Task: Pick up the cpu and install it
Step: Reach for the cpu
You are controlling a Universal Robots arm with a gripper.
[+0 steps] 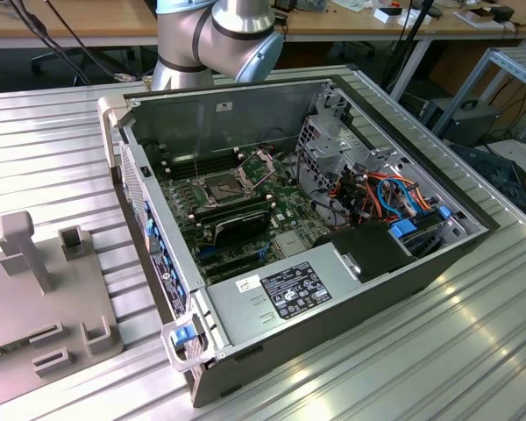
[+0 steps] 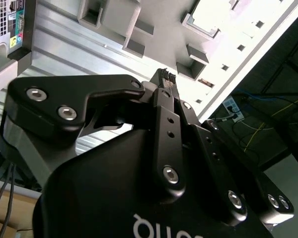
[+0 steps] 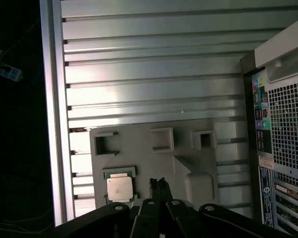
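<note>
Between the jaws of the gripper [image 3: 159, 186] lay nothing: its black fingers [image 2: 167, 116] were pressed together over the matte grey fixture plate [image 3: 188, 148]. Just beside them the cpu [image 3: 120, 188], a flat square with a dull silver top, sat in a square recess. At the exterior view's lower left the plate lay on the ribbed metal table [image 1: 403, 351] beside the open computer case [image 1: 245, 105], with the arm [image 1: 217, 37] standing behind it

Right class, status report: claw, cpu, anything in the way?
Claw shut, empty, over grey holder plate. Cpu lies in plate's recess, beside claw tips. Nothing on top of it.
</note>
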